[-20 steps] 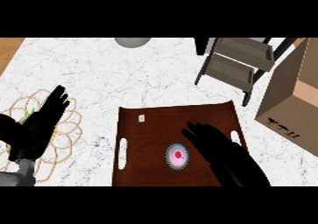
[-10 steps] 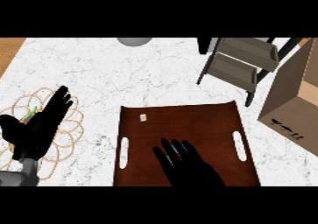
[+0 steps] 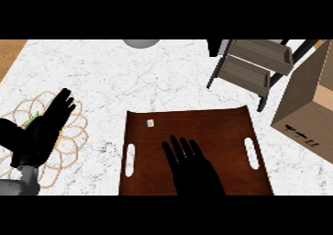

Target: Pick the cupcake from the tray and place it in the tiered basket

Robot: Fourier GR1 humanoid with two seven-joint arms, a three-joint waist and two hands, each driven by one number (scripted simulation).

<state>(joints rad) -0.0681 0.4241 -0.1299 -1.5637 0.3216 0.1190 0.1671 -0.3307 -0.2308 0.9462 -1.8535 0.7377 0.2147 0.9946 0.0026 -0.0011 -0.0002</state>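
My right hand lies flat over the brown tray, fingers straight and slightly spread, pointing away from me toward the tray's far rim; nothing is curled in them, so I judge they have hold of nothing yet. The cupcake I cannot see at all; if it is on the tray it must be under my palm or fingers, hidden by them, and I cannot tell whether they touch it. Beyond my fingertips and a little to their left a small pale tag lies on the tray's wood; the slot handles sit either side of my hand.

The tiered basket stands well beyond my fingertips and off to their right, past the tray's far corner, its slatted shelves bare as far as I can see; a cardboard box sits just right of it.

My left hand rests open over the woven wire mat, well to the left of my right fingers, fingers up and relaxed, holding nothing; something green peeks out beside it.

So, as I judge it, the task is barely begun: the hand is over the tray; the grasp, the lift, the carry to the basket and the release are all left.
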